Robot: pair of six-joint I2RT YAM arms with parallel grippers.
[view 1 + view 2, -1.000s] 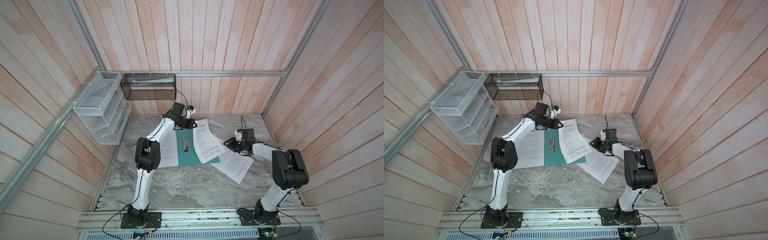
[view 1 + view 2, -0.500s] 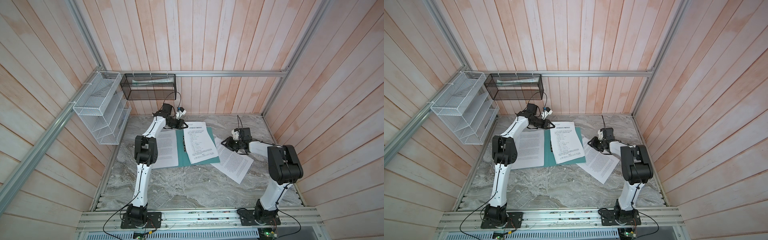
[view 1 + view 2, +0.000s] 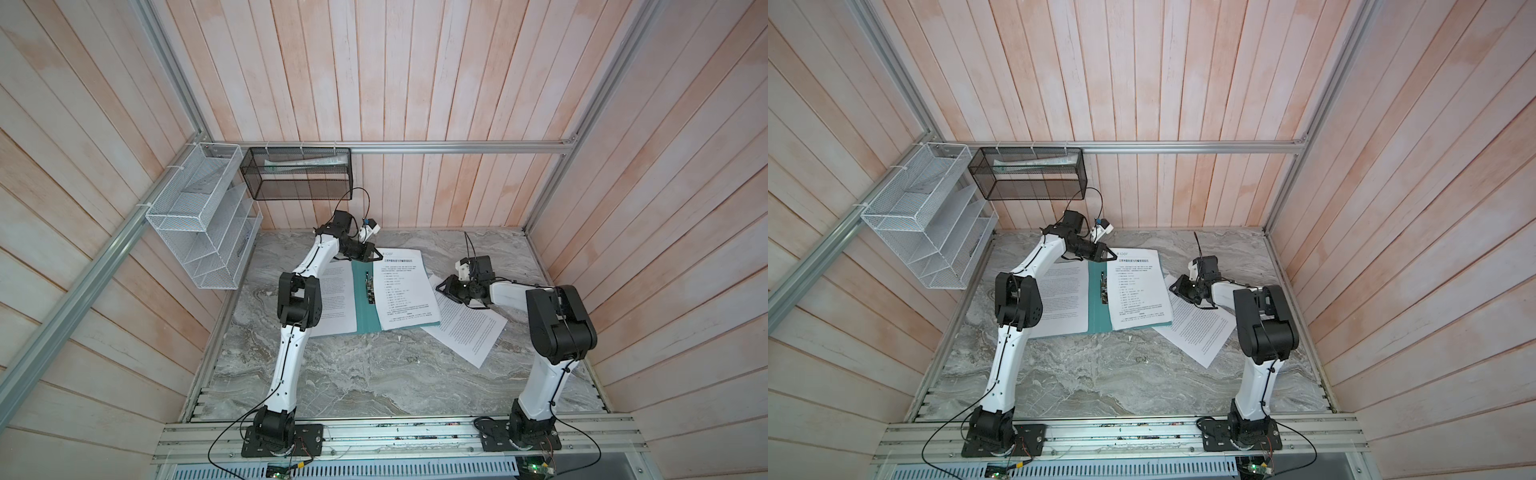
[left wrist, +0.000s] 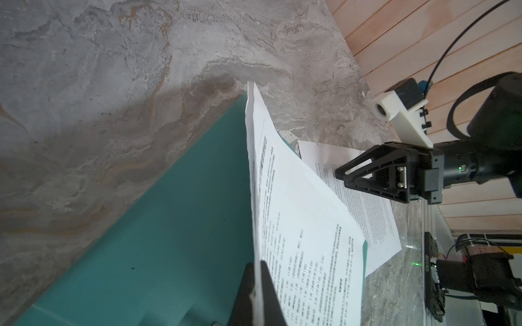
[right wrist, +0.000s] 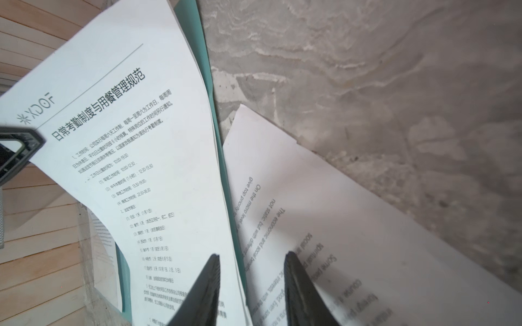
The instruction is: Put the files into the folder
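The headed sheet (image 3: 405,291) lies on the open folder's (image 3: 362,320) right half, its far corner pinched in the left jaws. A second sheet (image 3: 338,299) perhaps covers the left half. A third sheet (image 3: 469,336) lies outside on the tabletop (image 3: 353,374), beneath the part-open, empty right jaws.

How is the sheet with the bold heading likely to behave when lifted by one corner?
Probably floppy: pinched at one corner by the left gripper, the headed sheet bows in the right wrist view. Likely light, so it may slide easily on the smooth folder.
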